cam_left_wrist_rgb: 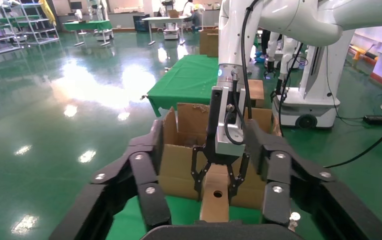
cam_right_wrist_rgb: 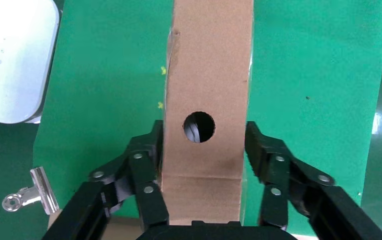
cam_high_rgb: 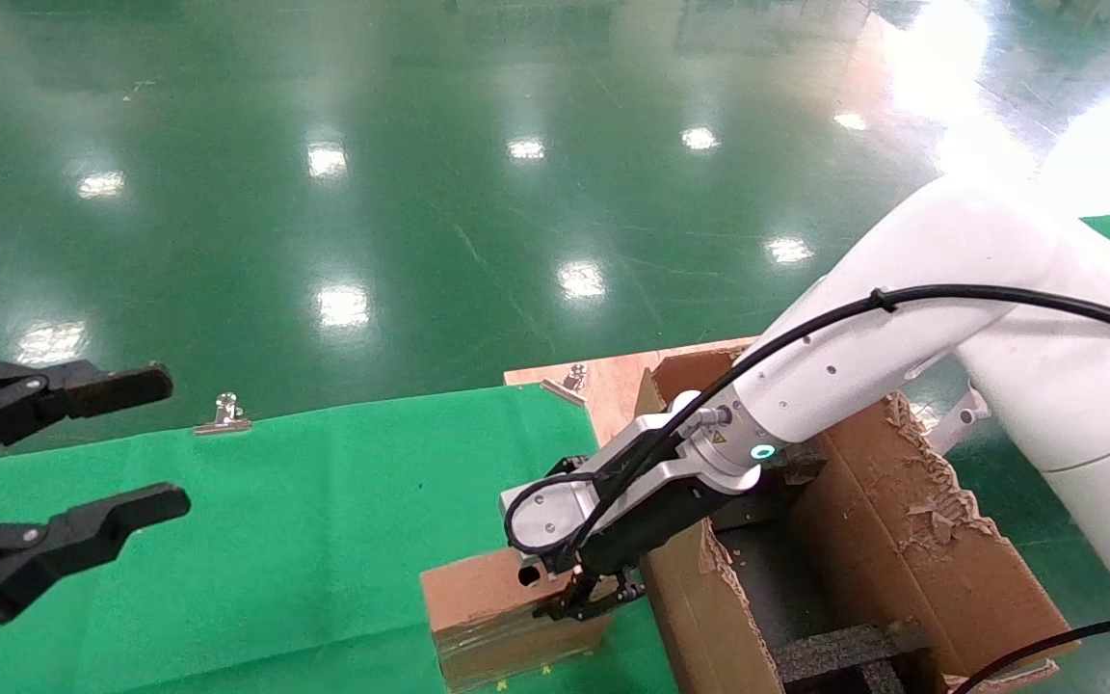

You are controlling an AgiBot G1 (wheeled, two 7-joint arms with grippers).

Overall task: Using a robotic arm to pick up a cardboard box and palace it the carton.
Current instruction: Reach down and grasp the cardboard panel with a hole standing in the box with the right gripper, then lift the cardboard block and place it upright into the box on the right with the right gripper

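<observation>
The small brown cardboard box (cam_high_rgb: pixel 488 617) stands on the green cloth right beside the carton's near wall, with glossy tape low on its side and its round hole (cam_right_wrist_rgb: pixel 199 126) facing up. My right gripper (cam_high_rgb: pixel 586 598), on the white arm, straddles the top of the box. In the right wrist view (cam_right_wrist_rgb: pixel 204 130) both fingertip pads flank its sides. The box also shows in the left wrist view (cam_left_wrist_rgb: pixel 215 202). The large carton (cam_high_rgb: pixel 902 540) with torn flaps and black foam (cam_high_rgb: pixel 844 651) is at the right. My left gripper (cam_high_rgb: pixel 174 441) hangs open and empty at the far left.
The green cloth (cam_high_rgb: pixel 276 540) covers the table. A metal binder clip (cam_high_rgb: pixel 223 416) sits on its far edge. Another clip (cam_high_rgb: pixel 569 381) lies on the bare wooden corner behind the carton. Shiny green floor lies beyond.
</observation>
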